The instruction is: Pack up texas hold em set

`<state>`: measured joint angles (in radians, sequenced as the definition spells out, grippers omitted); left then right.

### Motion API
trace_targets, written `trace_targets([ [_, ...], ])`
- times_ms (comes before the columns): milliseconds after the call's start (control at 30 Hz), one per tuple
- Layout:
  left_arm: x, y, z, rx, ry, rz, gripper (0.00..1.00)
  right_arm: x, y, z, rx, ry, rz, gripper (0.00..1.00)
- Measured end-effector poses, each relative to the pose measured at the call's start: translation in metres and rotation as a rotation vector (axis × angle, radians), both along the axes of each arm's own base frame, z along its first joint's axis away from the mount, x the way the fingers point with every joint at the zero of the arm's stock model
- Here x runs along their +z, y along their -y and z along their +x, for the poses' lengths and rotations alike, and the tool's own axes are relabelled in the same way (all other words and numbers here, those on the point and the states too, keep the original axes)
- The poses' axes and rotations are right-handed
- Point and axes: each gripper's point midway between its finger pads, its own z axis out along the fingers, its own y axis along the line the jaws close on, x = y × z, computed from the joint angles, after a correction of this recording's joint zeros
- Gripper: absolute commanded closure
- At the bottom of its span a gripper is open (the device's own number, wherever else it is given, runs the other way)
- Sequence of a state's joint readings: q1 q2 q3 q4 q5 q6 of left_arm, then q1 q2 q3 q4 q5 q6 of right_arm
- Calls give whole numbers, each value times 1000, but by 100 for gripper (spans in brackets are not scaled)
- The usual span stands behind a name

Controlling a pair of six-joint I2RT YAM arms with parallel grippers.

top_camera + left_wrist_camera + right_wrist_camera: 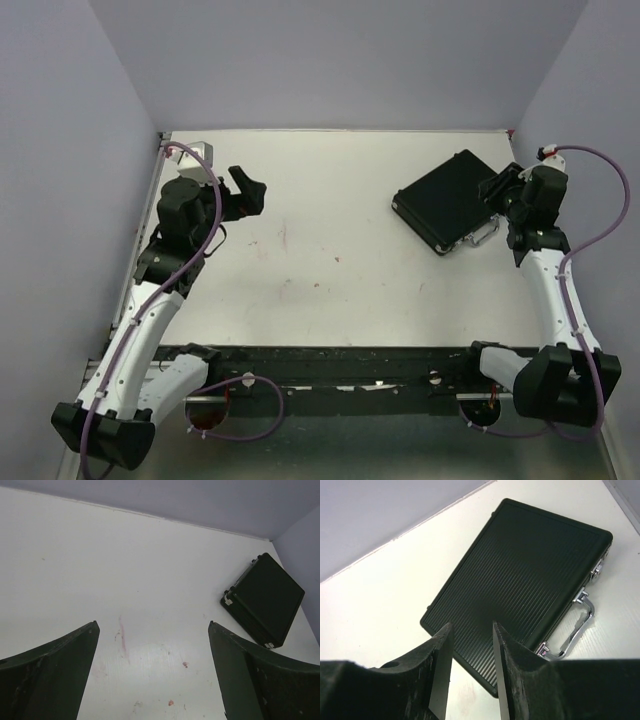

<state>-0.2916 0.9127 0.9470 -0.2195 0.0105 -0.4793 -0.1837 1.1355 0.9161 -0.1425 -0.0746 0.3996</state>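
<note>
The texas hold em set shows as a black ribbed case (448, 200), lying flat and closed at the back right of the white table, its silver handle (482, 236) facing the near right. My right gripper (500, 190) hovers over the case's right edge. In the right wrist view the right gripper (472, 625) stands open a moderate width above the case lid (530, 565), with nothing between its fingers, and the handle (577, 627) lies to the right. My left gripper (250, 190) is wide open at the back left, far from the case (267, 597), and the left gripper (152, 625) holds nothing.
A small pale cable mount sits on my left wrist. Purple walls close in the table on three sides. Faint reddish stains (122, 640) mark the white table surface (330, 250) between the arms.
</note>
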Motion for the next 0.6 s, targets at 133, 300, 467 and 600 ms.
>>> trace_targets([
  [133, 28, -9, -16, -7, 9, 54, 1, 19, -5, -8, 21, 40, -30, 53],
  [300, 34, -17, -35, -18, 15, 113, 1, 37, -7, -16, 33, 86, -51, 53],
  [467, 14, -22, -45, -30, -4, 168, 1, 38, -8, -18, 38, 89, -56, 53],
  [600, 1, -25, -49, -34, -22, 188, 1, 40, -8, -19, 42, 93, -62, 53],
])
